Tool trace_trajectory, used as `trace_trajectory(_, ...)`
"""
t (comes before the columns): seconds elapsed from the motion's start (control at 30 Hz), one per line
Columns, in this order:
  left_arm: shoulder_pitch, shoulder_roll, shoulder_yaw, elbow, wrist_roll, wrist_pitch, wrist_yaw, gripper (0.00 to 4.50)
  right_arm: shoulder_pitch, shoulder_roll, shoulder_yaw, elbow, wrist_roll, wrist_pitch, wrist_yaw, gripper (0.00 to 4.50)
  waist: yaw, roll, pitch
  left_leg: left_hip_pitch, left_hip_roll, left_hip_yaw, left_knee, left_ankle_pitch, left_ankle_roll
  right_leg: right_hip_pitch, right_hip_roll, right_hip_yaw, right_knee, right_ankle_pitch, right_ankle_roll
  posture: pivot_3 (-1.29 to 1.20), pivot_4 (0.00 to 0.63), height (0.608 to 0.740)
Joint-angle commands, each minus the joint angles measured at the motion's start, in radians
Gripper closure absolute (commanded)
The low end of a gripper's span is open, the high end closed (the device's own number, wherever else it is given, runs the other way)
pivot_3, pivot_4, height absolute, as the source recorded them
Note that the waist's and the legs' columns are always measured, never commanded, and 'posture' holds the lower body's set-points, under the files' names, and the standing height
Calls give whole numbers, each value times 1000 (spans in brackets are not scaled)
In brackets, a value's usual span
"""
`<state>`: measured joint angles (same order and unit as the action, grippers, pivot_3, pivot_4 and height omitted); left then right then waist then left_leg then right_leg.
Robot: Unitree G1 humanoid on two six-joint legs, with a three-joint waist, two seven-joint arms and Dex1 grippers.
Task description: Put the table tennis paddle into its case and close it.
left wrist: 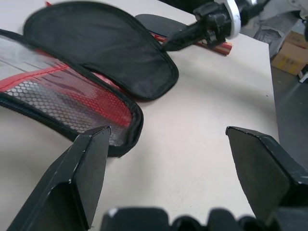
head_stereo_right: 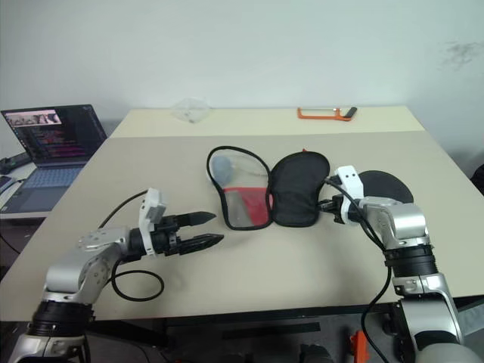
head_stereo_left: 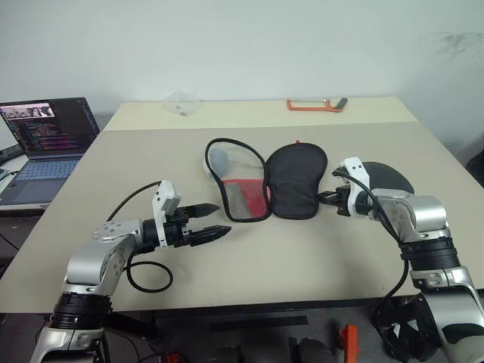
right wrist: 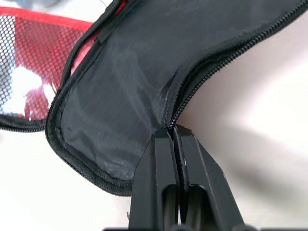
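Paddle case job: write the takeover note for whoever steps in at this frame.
Left gripper: open, holding nothing, hovering over the table near the case's clear half.
Right gripper: shut on the zipper edge of the case, at its black flap.
Case lies unzipped and spread flat mid-table, with no paddle inside.
Table tennis paddle: on the table to the right of the case, behind the right gripper.
Done: case opened.
Left: put the paddle in, fold the flap over, zip shut.
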<state>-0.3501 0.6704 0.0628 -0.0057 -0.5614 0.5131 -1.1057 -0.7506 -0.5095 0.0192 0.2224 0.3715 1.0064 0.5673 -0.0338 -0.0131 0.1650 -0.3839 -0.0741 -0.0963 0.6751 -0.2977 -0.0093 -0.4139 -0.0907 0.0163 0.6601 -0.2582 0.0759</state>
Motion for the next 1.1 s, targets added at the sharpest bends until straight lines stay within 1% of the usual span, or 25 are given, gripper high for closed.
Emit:
trace_trajectory(0.03, -9, 1, 2, -39, -2, -14, -11, 322, -35, -38, -7, 36, -24, -48, 39, 4484, 1, 0, 0, 0, 0, 0, 0, 0, 0, 0, 0, 0, 0, 0, 0, 0, 150, 740)
trace_trajectory(0.3, -8, -6, -9, -47, -3, -13, -5, 322, -68, -67, 11, 147, -87, -127, 82, 4484, 2, 0, 0, -1, 0, 0, 0, 0, 0, 0, 0, 0, -1, 0, 0, 0, 150, 740)
trace_trajectory(0.47, -12, -7, -10, -46, -3, -13, -6, 322, -58, -35, -15, 113, -75, -114, 67, 4484, 1, 0, 0, -1, 0, 0, 0, 0, -1, 0, 0, 0, -1, 0, 0, 0, 150, 740)
trace_trajectory(0.57, -14, -8, -9, -48, -6, -11, -7, 322, -40, -25, -27, 83, -70, -108, 52, 3932, 2, 0, 0, -1, 0, 0, 0, 0, -1, 0, 0, 0, -1, 0, 0, 0, 150, 740)
trace_trajectory(0.63, -18, -10, -7, -49, -11, -9, -7, 322, -25, -24, -33, 60, -82, -135, 33, 3289, 2, 0, 0, -1, 0, 0, 0, 0, -1, 0, 0, 0, -1, 0, 0, 0, 150, 740)
trace_trajectory(0.77, -32, -16, -7, -59, -17, -8, -5, 322, 18, -42, -55, -30, -92, -183, 6, 1831, 3, 0, 0, -1, 0, 0, 0, 0, -1, 0, 0, 0, -1, 0, 0, 0, 150, 740)
trace_trajectory(0.87, -39, -16, -31, -87, 0, -23, -11, 322, 111, -90, -55, -164, -101, -218, 20, 762, 4, 0, 0, -2, 0, 0, 0, 0, -1, -1, 0, -1, -2, 0, 0, 0, 150, 740)
trace_trajectory(0.93, -43, -20, -44, -113, 2, -25, -12, 322, 177, -111, -85, -243, -82, -209, 23, 39, 7, 0, 0, -2, 0, -1, 0, 0, -1, 0, 0, -1, -2, 0, 0, 0, 150, 740)
trace_trajectory(1.0, -57, -29, -55, -132, 6, -28, -5, 322, 239, -135, -134, -304, -65, -200, 21, 12, 7, 0, 0, -2, 0, -1, 0, 0, -1, 0, -1, -1, -3, 0, 0, 0, 150, 740)
trace_trajectory(1.1, -100, -50, -87, -137, 30, -35, 6, 322, 305, -163, -244, -334, -45, -172, -13, 12, 9, 0, 0, -2, 0, -1, 1, 0, 0, 1, -1, -1, -2, 0, 0, 0, 150, 740)
